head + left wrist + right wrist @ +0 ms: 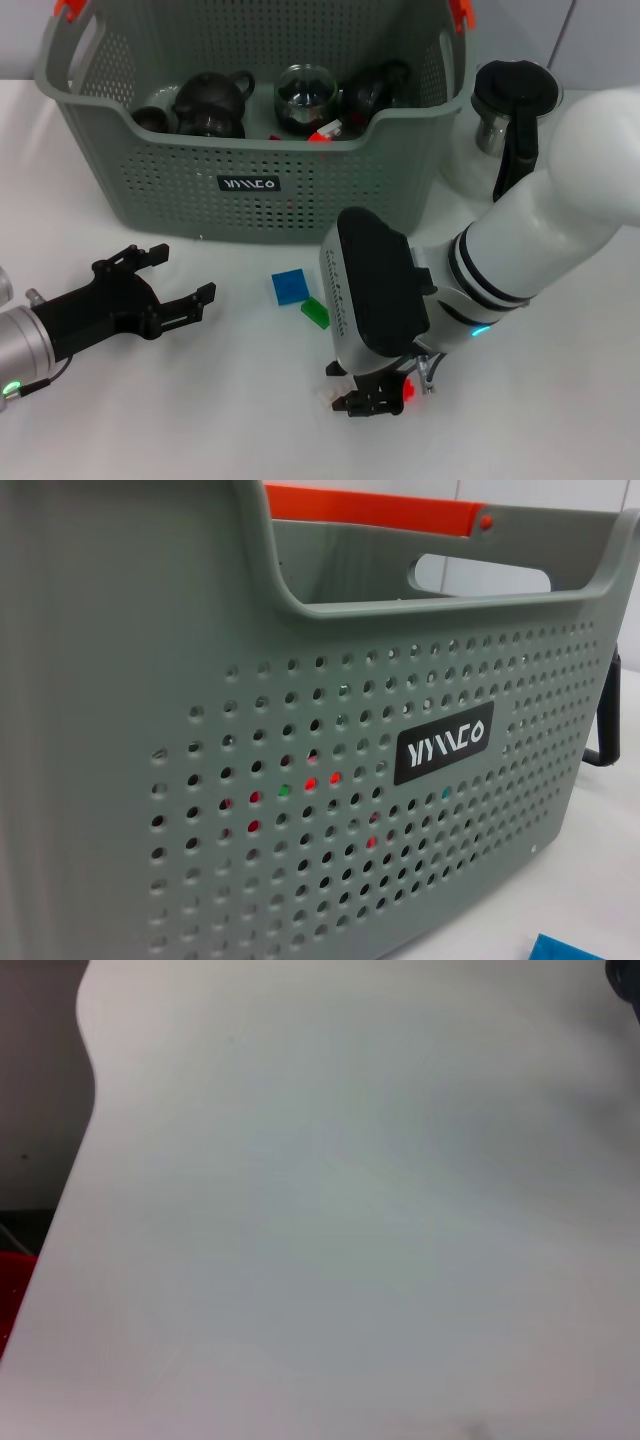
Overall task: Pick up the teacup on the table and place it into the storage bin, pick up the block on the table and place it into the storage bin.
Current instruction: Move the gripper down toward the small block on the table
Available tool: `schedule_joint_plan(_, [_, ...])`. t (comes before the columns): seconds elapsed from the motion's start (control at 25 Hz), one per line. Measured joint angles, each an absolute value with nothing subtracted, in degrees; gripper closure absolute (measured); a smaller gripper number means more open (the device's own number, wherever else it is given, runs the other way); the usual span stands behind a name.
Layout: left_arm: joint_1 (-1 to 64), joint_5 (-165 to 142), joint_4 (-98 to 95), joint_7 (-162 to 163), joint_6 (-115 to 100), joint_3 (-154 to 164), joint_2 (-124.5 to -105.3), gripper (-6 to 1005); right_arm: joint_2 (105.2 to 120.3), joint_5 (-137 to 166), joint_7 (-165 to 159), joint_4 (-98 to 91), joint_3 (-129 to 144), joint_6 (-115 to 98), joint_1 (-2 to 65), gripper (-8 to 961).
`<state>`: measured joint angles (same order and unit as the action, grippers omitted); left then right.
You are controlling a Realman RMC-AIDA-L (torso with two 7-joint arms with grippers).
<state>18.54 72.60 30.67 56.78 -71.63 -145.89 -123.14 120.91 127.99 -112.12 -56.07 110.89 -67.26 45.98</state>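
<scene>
The storage bin [250,190] stands at the back of the white table and holds dark teapots [212,100], a small dark cup [150,118], a glass cup [305,98] and a red piece [325,132]. No teacup shows on the table. A blue block [290,286] and a green block [316,313] lie in front of the bin. My left gripper [168,278] is open and empty, low at the front left, pointing at the blocks. My right gripper [375,400] is low over the table's front, with a small clear thing [407,388] at its tip. The bin's wall [300,780] fills the left wrist view.
A clear glass pitcher with a black lid and handle [515,110] stands right of the bin; its handle [605,720] shows past the bin's corner. The blue block's corner [570,948] shows low down there. The right wrist view shows bare table [350,1210] and its edge.
</scene>
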Motion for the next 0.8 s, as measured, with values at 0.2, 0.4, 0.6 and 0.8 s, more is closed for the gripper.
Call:
schedule_joint_plan(0.2, [18.49,72.6,30.67,56.78,-71.63,-145.9,-123.14,108,120.93,127.93,-112.14,-55.91,110.92,-67.23,46.08,604])
schedule_joint_plan(0.4, [18.46,72.6,30.67,56.78,-71.62,-145.9,-123.14,108,120.94,127.89,-112.15,-55.89,110.92,-67.26,46.01,634])
schedule_joint_plan(0.6, [18.46,72.6,30.6,56.78,-71.58,-145.9,-123.13,108,120.94,127.87,-113.05,-55.66,110.87,-67.7,46.23,665])
schedule_joint_plan(0.8, [18.56,72.6,30.35,56.78,-71.54,-145.82,-123.14,108,120.82,127.83,-114.7,-54.68,110.62,-67.92,46.93,695])
